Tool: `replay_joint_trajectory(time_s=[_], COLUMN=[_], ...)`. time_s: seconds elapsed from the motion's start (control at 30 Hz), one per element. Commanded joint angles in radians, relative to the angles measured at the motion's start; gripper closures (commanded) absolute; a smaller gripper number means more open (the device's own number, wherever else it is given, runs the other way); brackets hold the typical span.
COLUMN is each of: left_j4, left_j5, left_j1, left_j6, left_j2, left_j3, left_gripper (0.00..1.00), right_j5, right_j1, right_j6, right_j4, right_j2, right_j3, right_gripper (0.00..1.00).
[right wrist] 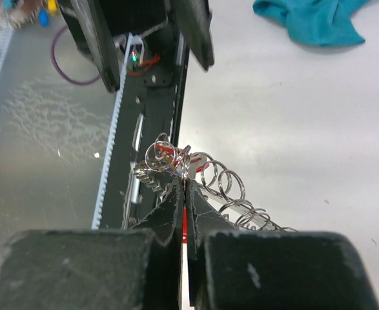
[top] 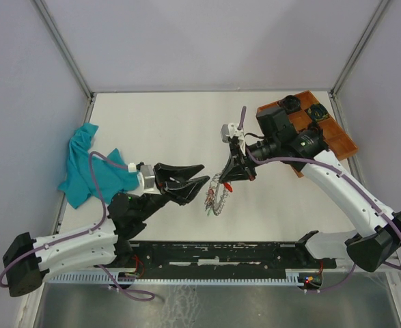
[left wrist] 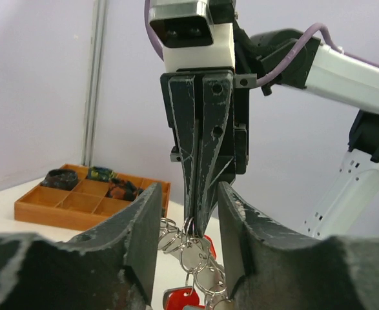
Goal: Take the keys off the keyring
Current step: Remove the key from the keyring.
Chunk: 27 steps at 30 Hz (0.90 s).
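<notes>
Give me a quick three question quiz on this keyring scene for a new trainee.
1. True or false: the left gripper stands open.
2. What lies near the left edge of the table? A: a teal cloth. B: a sponge. C: a mug.
3. Fill in: the right gripper is pinched shut on the ____.
Key: 1 true; 2 A; 3 the keyring.

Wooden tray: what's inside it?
Small dark things sit in the back compartments of the wooden tray; what they are is unclear. The left gripper covers the tray's right front corner.
</notes>
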Motion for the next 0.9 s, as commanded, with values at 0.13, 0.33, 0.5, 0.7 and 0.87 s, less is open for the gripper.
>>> replay_joint_trajectory(time_s=[0.13,0.33,0.5,0.7,0.87], left_j4=[-0.582,-0.519,-0.435,-0.336,-0.243], left_j5=[0.056,0.056,0.148,0.158,0.184], left_j1=[-0.002,0.000,0.000,0.000,-0.001], left_j6=[0.160,0.209,0.213,0.208,0.209], left_j2=[-0.093,-0.067,-0.004,0.056,0.092], left_j3=[0.100,0.023,-0.004,-0.008,-0.010], left_gripper=[0.67,0.86,0.85,0.79,0.73], right_j5=[0.063,0.067,0.050,0.021,0.009], right_j1=[0.011,0.020,0.022,0.028,0.033], right_j6=[-0.293,-0.340,-0.351,-0.369,-0.383], right_j4=[-0.229,-0.223,-0.222,-0.230,-0.237], right_j2=[-0.003,-0.028,-0.032,-0.039,-0.041], right_j3=[0.062,0.029,0.017,0.003,-0.006], right_gripper=[0.99,0.99,0.99,0.99,0.99])
